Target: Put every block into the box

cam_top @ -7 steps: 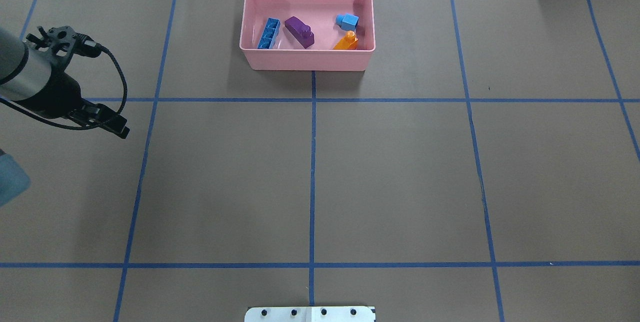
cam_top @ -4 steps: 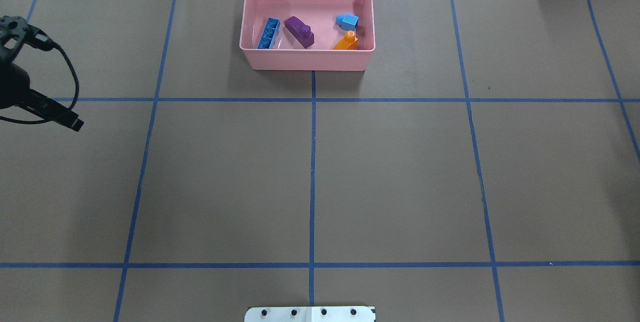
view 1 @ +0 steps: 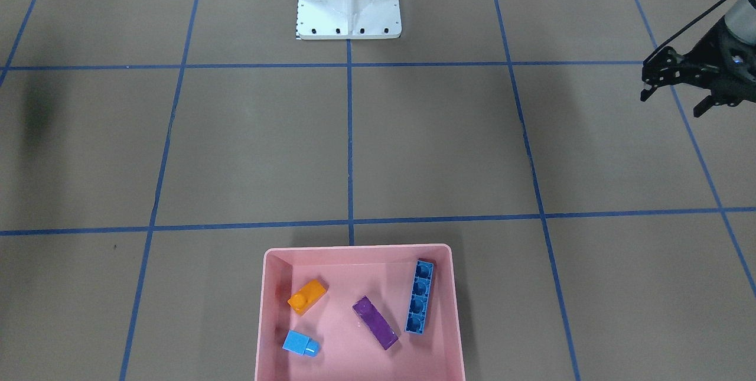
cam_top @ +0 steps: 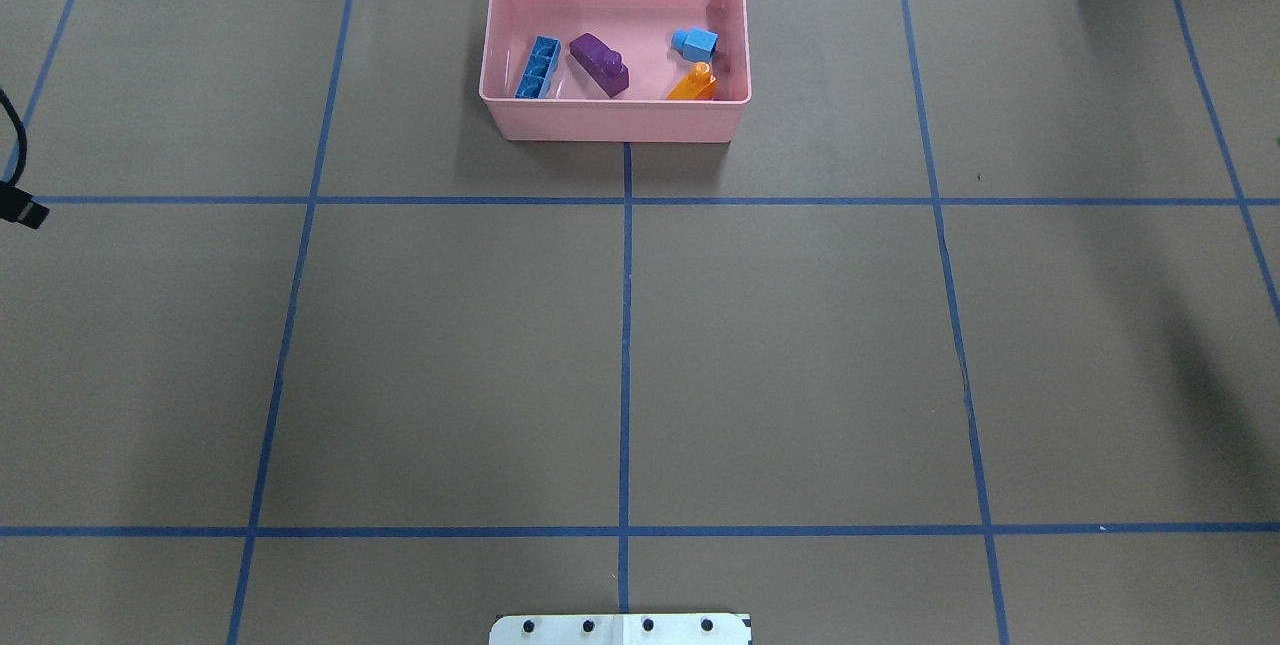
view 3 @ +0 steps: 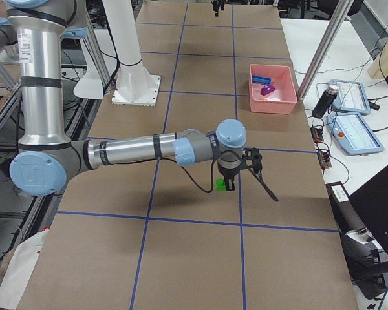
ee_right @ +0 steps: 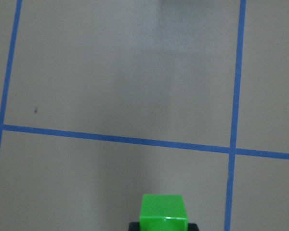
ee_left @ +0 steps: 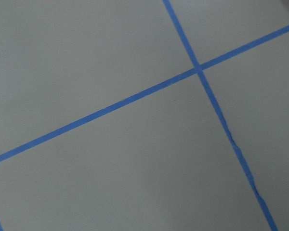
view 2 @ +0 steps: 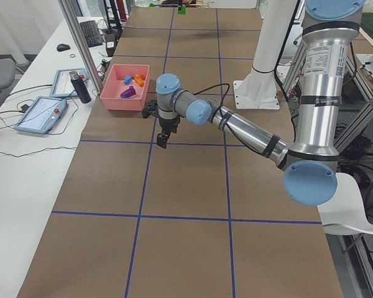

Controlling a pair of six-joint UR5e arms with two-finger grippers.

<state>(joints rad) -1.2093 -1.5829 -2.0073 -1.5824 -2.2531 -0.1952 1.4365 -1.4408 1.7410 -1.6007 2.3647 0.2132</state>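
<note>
The pink box [cam_top: 615, 120] stands at the far middle of the table and also shows in the front view [view 1: 360, 254]. In it lie the orange brick [view 1: 307, 296], the light-blue brick [view 1: 300, 344], the purple brick [view 1: 375, 322] and the long blue brick [view 1: 419, 305]. My right gripper [view 3: 224, 183] is shut on the green brick [ee_right: 163, 214], held high above the table well off to the box's right. My left gripper [view 1: 670, 104] is open and empty, out to the box's left.
The white metal base [view 1: 348, 15] stands at the robot's side of the table. Blue tape lines [cam_top: 625, 325] cross the brown table cover. A side table with tablets [view 3: 352, 132] and a dark bottle [view 3: 323, 103] lies beyond the box.
My left arm has drawn back to the left and almost left the overhead view. The bricks in the box have not moved.
</note>
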